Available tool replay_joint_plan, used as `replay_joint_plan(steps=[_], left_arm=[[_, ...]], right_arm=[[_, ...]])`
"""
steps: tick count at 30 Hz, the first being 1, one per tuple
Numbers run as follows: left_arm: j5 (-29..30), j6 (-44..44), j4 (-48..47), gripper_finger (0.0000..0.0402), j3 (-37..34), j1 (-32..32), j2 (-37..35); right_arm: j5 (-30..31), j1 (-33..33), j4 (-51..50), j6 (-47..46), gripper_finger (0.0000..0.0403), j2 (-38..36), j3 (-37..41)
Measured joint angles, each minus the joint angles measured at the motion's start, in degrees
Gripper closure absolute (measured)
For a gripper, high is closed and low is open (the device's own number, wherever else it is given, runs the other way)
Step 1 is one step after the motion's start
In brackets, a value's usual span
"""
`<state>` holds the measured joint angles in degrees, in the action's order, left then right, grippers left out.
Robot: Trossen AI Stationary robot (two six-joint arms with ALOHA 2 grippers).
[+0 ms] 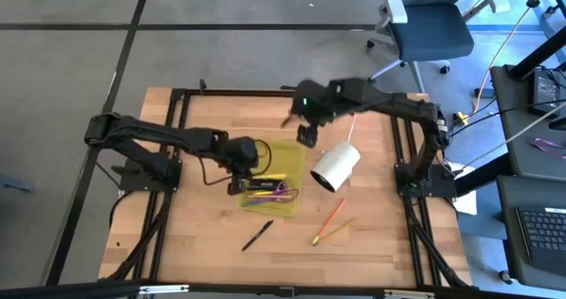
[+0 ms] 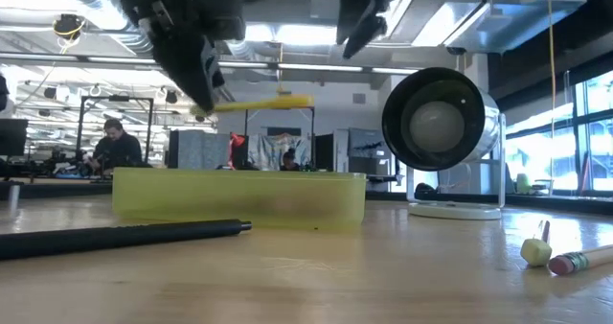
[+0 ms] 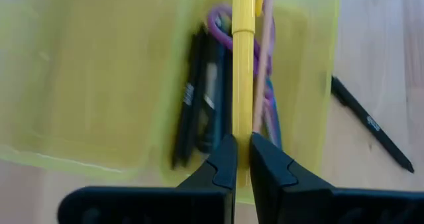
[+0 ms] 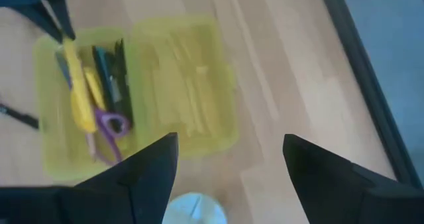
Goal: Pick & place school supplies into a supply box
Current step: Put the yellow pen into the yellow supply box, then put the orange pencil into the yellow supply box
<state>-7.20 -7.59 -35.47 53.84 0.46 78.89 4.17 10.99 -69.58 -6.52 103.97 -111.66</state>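
The left gripper (image 3: 240, 159) is clamped on a yellow marker (image 3: 243, 58), holding it level above the yellow-green supply box (image 1: 285, 149), where purple scissors (image 4: 109, 124) lie; the right gripper (image 4: 228, 159) hangs released near the white cylinder (image 1: 336, 166); a black pen (image 1: 257, 235) lies on the table (image 1: 195, 237).

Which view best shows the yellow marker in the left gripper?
The left wrist view: the yellow marker runs lengthwise from the shut left gripper over the supply box. Low view shows it level above the box; high and right wrist views show it small.
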Motion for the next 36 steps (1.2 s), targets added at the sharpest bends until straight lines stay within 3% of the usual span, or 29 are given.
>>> replay_joint_plan(steps=[5, 13, 20, 26, 31, 36], left_arm=[[0.2, -3.4, 0.5, 0.0389, 0.0, -2.9, 5.7], [0.2, -8.4, 1.7, 0.0389, -0.1, -4.2, 14.4], [0.2, -11.2, 2.8, 0.0382, -0.1, -4.3, 16.2], [-0.2, -13.9, 2.8, 0.0357, -0.1, -4.3, 15.8], [-1.0, -14.3, 2.8, 0.0336, -0.1, -4.3, 15.8], [2.5, -12.9, 2.8, 0.0297, 0.2, -5.1, 15.4]], right_arm=[[7.8, -9.0, -2.3, -3.7, 0.0128, -1.1, 0.1], [8.0, -19.2, -2.2, -9.2, 0.0128, -1.7, 4.8], [8.3, -28.8, 0.1, -20.6, 0.0128, -6.3, 16.9], [9.4, -35.5, 8.7, -24.0, 0.0128, -9.7, 29.4], [7.8, -39.2, 17.5, -21.1, 0.0128, -9.7, 35.6], [7.7, -41.1, 26.1, -19.6, 0.0128, -9.7, 39.6]])
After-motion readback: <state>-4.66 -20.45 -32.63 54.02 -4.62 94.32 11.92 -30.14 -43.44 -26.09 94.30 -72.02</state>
